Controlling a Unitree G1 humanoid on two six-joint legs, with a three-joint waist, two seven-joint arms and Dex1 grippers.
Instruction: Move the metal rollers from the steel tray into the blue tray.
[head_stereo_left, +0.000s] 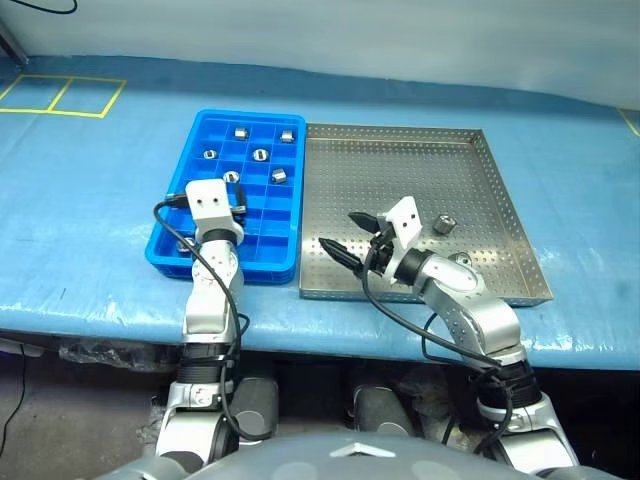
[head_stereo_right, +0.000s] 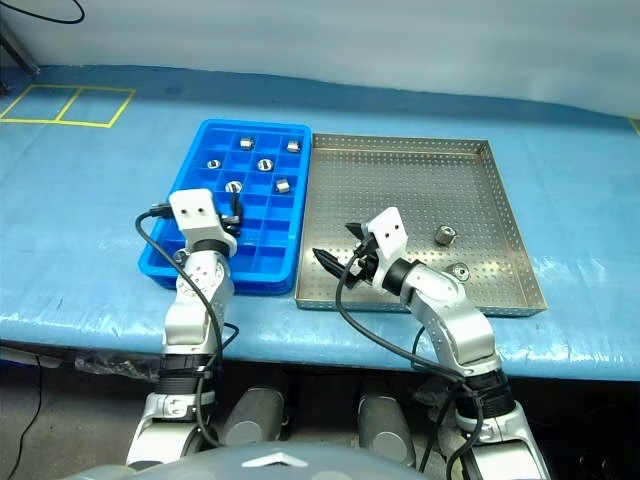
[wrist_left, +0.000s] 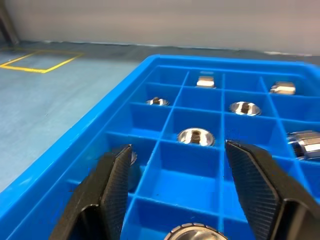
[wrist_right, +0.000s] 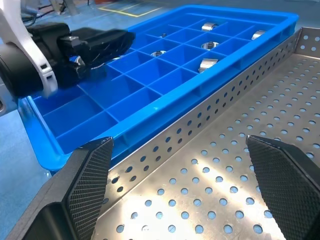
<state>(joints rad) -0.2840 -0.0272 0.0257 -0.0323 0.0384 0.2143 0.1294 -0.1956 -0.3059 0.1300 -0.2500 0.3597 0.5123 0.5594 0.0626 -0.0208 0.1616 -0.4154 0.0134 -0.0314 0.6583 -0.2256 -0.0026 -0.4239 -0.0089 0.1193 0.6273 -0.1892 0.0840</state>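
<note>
The blue tray lies left of the steel tray, the two side by side. Several metal rollers sit one to a compartment in the blue tray's far half. Two more rollers rest on the steel tray's right side, near my right forearm. My left gripper hovers open over the blue tray's near-left compartments. A roller lies in a compartment just below its fingers, and another roller sits one cell ahead. My right gripper stands open and empty above the steel tray's near-left corner.
Both trays rest on a blue cloth-covered table, close to its front edge. Yellow tape squares mark the far left of the table. The steel tray's perforated rim separates my right gripper from the blue tray.
</note>
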